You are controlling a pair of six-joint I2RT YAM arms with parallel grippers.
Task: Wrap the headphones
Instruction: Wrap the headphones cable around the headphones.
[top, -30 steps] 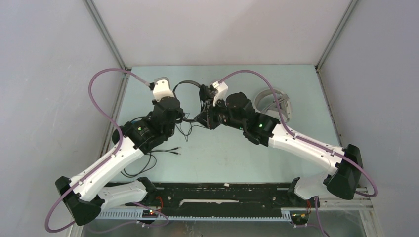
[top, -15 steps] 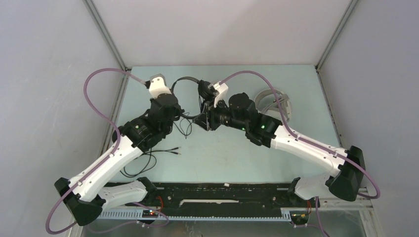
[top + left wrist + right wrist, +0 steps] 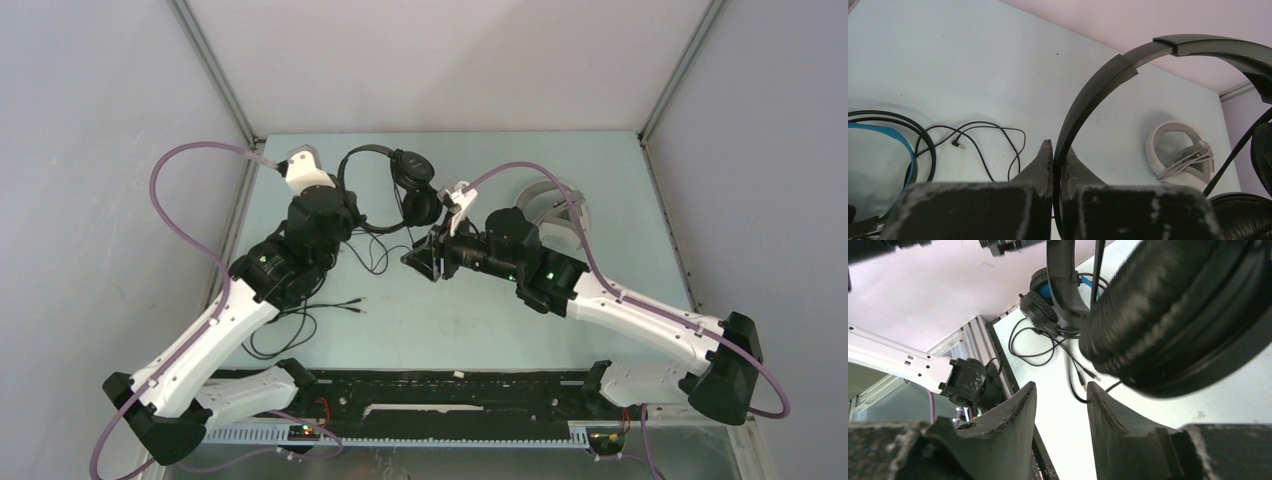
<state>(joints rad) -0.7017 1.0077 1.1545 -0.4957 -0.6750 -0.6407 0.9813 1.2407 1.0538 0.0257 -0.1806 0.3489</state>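
Up near the top middle of the overhead view: slim black headphones (image 3: 412,166), lifted off the table (image 3: 480,320). Held by the thin band (image 3: 1098,80), pinched tight in the left gripper (image 3: 1057,152). Big soft ear cup (image 3: 1188,315) hanging right over the right gripper (image 3: 1062,390), filling the upper right of that wrist view. Right gripper fingers spread apart, holding nothing. Thin black cable (image 3: 1075,370) dangling down by that gap; can't tell if touching. Not wrapped yet, by the look of it.

Further out: white headphones (image 3: 555,205) lying at the right side of the table. Bulky black headphones (image 3: 898,135) with a blue band at the lower left of the left wrist view, with a loose cable (image 3: 978,135) spread out just beside.

What could go wrong:
- Easy to miss the dangling cable with fingers apart and nothing to stop the swinging.
- Could snag on the loose cable down on the table and drag the bulky set along.
- Could slip or twist in such a small pinch if tugged too hard.
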